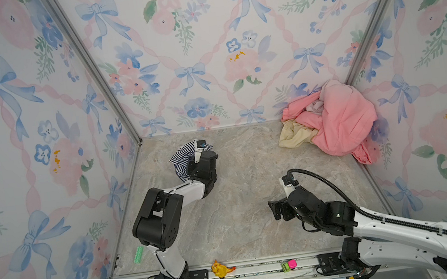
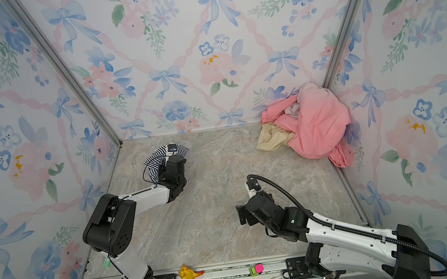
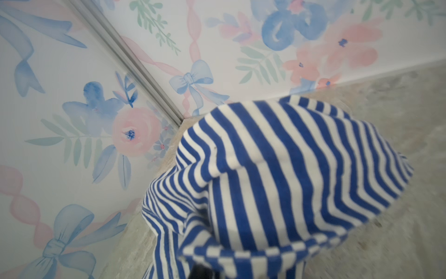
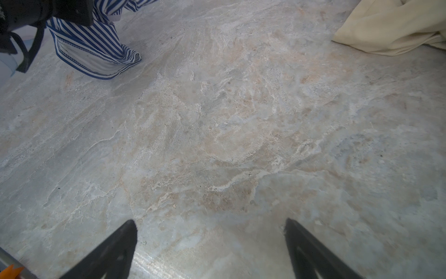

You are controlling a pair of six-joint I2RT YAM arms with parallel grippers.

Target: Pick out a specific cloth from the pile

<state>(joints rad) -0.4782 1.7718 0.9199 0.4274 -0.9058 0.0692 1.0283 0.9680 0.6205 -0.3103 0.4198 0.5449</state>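
Right hand (image 4: 210,224) agape; left hand (image 1: 192,162) tight around cloth (image 3: 277,174)

green brick (image 1: 138,254) | yellow toy (image 1: 220,269) | pink-green block (image 1: 289,265) | marble tabletop (image 1: 241,217)

Tabletop (image 1: 241,196) centre clear for passage. Pile (image 1: 340,122) blocks the far right corner; striped cloth (image 1: 180,155) hangs near the left wall (image 1: 40,140).

The left arm (image 1: 182,192) is reaching forward, the left tool (image 1: 192,164) clamping tight on the cloth (image 1: 181,155); the right arm (image 1: 389,229) is hovering low, the right tool (image 4: 210,225) gaping wide, empty
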